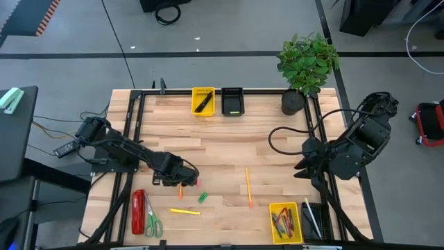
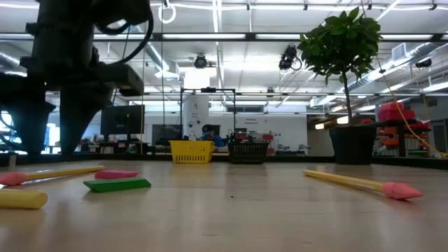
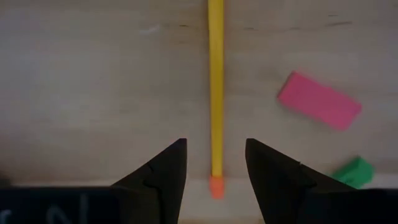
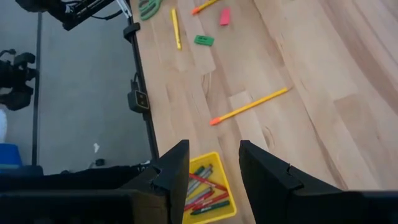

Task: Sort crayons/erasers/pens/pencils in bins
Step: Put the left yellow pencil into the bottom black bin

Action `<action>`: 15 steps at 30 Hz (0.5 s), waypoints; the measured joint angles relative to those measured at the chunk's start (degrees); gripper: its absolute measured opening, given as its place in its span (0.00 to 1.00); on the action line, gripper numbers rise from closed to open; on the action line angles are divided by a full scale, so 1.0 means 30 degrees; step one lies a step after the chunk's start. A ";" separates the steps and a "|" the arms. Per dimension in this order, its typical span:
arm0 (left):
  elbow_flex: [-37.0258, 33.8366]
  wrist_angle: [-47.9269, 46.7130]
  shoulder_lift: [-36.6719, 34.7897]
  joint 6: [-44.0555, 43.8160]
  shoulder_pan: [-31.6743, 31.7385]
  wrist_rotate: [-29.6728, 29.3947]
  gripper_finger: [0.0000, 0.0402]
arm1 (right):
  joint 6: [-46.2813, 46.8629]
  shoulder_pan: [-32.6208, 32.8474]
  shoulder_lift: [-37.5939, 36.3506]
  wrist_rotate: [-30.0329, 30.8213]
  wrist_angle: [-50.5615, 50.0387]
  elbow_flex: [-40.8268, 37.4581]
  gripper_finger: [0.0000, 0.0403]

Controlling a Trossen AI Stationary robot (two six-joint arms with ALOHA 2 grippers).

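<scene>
Only left wrist view shows left claw [image 3: 216, 177] straddling pencil [image 3: 216, 93]

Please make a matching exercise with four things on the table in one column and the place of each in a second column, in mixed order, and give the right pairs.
Things:
1. pink eraser
2. crayons
3. potted plant
4. red stapler

Places:
A. in the yellow bin at the near edge
B. at the far right corner of the table
C. near the left edge, beside the scissors
D. loose on the wood beside the left gripper

Pairs: 1-D, 2-A, 3-B, 4-C
</scene>
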 joint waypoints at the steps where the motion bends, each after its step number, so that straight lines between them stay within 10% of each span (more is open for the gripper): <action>1: -0.0340 0.0479 0.0000 -0.0008 0.0013 0.0001 0.43 | 0.0087 0.0000 0.0000 0.0000 -0.0056 0.0000 0.36; 15: -0.1805 0.2031 0.0182 0.0003 0.0015 -0.0315 0.40 | 0.0746 -0.0147 0.0000 0.1024 -0.0442 0.0000 0.36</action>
